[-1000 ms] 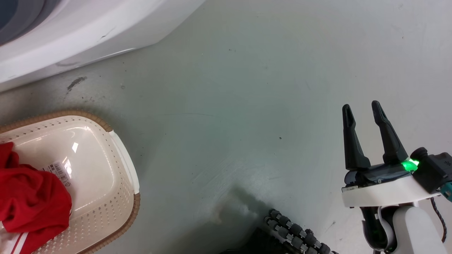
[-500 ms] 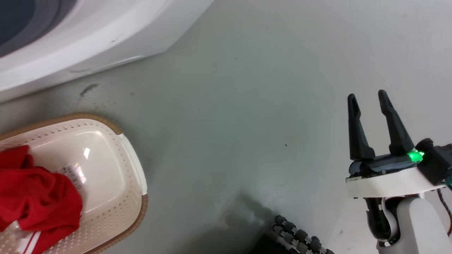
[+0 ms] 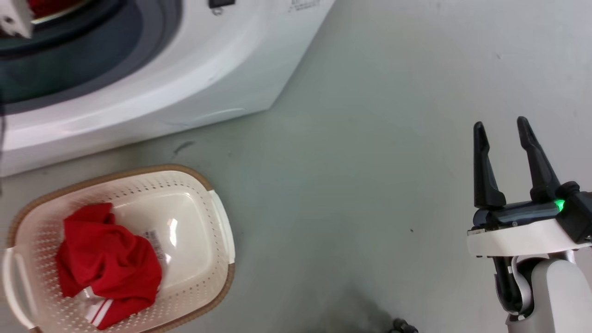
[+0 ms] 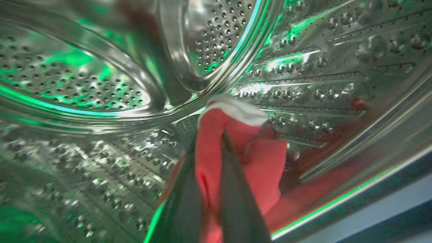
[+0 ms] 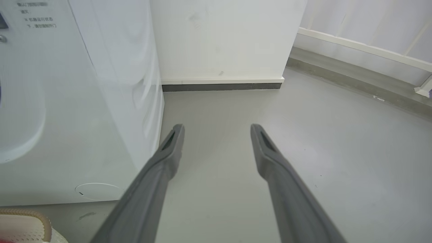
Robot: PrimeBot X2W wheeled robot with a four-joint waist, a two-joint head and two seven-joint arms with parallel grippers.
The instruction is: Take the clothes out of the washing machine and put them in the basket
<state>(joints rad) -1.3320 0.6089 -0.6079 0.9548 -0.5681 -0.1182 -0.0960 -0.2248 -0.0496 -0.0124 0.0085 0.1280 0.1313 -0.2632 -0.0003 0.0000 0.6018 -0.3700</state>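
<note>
One red garment (image 3: pixel 108 266) with white stripes lies crumpled in the cream basket (image 3: pixel 217 222) at the head view's lower left. The white washing machine (image 3: pixel 199 69) stands behind it, with a bit of red cloth (image 3: pixel 51 6) inside its opening. In the left wrist view my left gripper (image 4: pixel 211 141) is inside the steel drum (image 4: pixel 84 84), shut on a red garment (image 4: pixel 263 168) with white trim. My right gripper (image 3: pixel 502 127) hangs open over bare floor at the right, fingers (image 5: pixel 173 141) spread with nothing between them.
Grey floor (image 3: pixel 351 152) stretches between the basket and my right arm. A white wall with a dark skirting (image 5: pixel 221 87) stands beyond the washer's side panel (image 5: pixel 84 101), and a raised kerb (image 5: pixel 357 84) runs along the far right.
The head camera has shifted, bringing the washer's opening and the whole basket into view. The garment in the basket lies as before. My right gripper stays open.
</note>
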